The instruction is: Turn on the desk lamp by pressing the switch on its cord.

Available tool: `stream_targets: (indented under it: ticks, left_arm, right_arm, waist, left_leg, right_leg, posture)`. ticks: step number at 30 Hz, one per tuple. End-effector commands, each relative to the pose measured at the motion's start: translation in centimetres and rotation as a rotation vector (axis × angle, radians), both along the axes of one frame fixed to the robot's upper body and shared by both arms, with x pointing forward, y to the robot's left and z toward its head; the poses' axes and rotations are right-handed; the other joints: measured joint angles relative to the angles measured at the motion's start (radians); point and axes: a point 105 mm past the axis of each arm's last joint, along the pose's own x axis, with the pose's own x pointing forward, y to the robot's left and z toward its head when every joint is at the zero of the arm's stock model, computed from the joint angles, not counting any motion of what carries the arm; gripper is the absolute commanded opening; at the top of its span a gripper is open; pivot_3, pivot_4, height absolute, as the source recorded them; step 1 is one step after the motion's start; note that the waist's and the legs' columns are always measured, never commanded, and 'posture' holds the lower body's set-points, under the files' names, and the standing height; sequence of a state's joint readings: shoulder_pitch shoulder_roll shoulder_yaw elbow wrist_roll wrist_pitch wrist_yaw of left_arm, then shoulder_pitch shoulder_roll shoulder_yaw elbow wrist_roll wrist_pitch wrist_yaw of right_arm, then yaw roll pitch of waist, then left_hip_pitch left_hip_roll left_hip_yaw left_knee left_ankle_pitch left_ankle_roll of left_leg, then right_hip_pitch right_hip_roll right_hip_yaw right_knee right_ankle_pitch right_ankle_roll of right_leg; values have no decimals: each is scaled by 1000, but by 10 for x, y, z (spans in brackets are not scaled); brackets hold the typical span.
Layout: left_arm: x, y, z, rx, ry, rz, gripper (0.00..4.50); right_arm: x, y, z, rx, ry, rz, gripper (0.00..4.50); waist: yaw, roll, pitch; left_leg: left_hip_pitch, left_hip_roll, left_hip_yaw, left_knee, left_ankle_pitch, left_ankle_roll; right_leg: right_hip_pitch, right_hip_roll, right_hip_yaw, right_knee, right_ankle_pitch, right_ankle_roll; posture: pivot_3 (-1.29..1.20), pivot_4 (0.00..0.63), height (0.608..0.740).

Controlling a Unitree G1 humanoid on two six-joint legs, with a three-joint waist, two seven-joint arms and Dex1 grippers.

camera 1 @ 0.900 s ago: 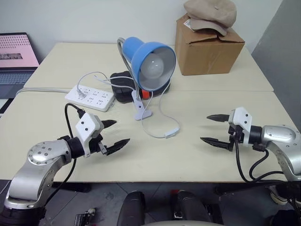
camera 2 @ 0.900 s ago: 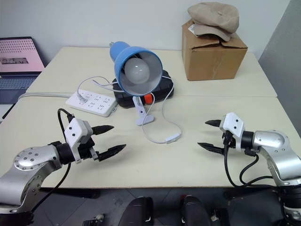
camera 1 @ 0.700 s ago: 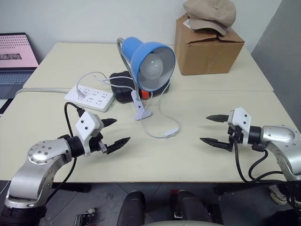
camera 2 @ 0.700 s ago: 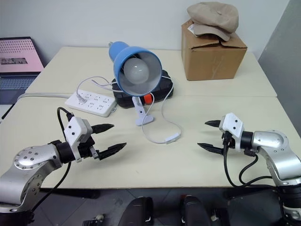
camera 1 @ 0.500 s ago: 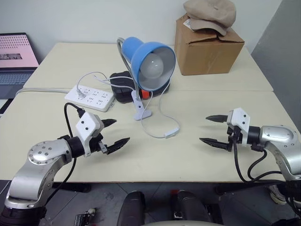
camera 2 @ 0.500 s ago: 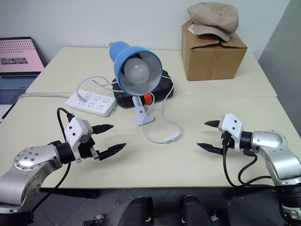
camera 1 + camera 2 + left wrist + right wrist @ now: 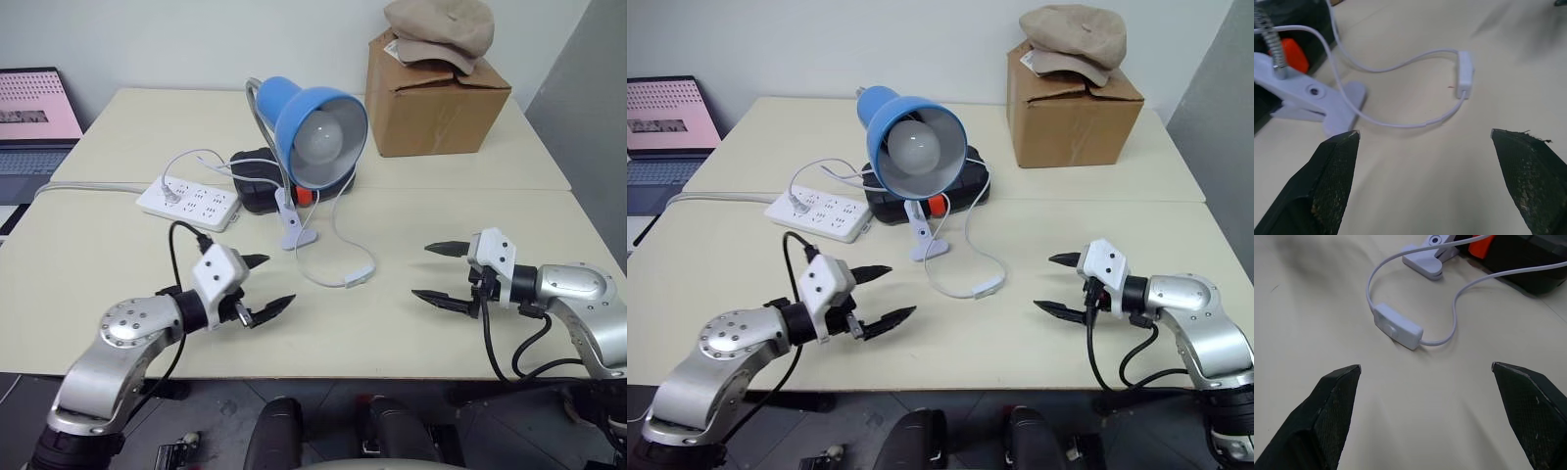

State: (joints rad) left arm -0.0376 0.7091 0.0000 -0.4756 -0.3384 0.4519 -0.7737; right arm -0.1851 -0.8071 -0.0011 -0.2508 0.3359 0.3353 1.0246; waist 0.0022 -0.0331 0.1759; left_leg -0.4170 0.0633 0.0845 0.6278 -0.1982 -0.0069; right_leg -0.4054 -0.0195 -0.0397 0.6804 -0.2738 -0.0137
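The desk lamp (image 7: 318, 132) stands mid-table on its white clip base (image 7: 294, 233), its blue shade and unlit white bulb facing me. Its thin white cord (image 7: 333, 230) loops forward to the small white switch (image 7: 360, 275), which lies flat on the table. My left gripper (image 7: 276, 281) hovers open just left of the switch, nothing between its fingers. My right gripper (image 7: 421, 270) is open to the right of the switch, also holding nothing. Both wrist views look at the switch (image 7: 1465, 74) (image 7: 1398, 326) ahead of the open fingers.
A white power strip (image 7: 188, 204) lies left of the lamp, a black case (image 7: 260, 181) with an orange part behind the clip. A cardboard box (image 7: 436, 103) with a cap (image 7: 436, 29) stands back right. A laptop (image 7: 34, 113) sits far left.
My left arm has moved right, bringing its open gripper nearer the switch. The right gripper has edged slightly left. The lamp, cord and switch have not moved.
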Motion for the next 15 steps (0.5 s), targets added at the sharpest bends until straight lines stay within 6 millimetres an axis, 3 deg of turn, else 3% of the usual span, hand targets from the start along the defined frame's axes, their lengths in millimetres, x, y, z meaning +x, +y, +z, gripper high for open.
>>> stream_targets:
  ticks: [1, 9, 15]
  left_arm:
    - [4, -25, -1, 9, -47, -70, 4491]
    - [27, -71, -16, 33, -46, -191, 4491]
    - [43, -80, -31, 101, -46, -211, 4491]
  right_arm:
    - [-10, 1, 15, -2, -1, 14, 4500]
    - [-31, 6, 19, -6, 46, 13, 4500]
    - [-43, 5, 17, -7, 47, -27, 4500]
  waist:
    - [1, 0, 0]
    - [7, -1, 0]
    - [4, -1, 0]
  left_leg:
    - [0, 0, 0, 0, 0, 0]
    - [0, -1, 0, 1, 0, 0]
    - [0, -1, -1, 1, 0, 0]
  right_leg:
    - [0, 0, 0, 0, 0, 0]
    - [0, 0, 0, 0, 0, 1]
    - [0, 1, 0, 0, 0, 1]
  posture:
    - [0, 150, 740]
    - [0, 150, 740]
    - [0, 150, 740]
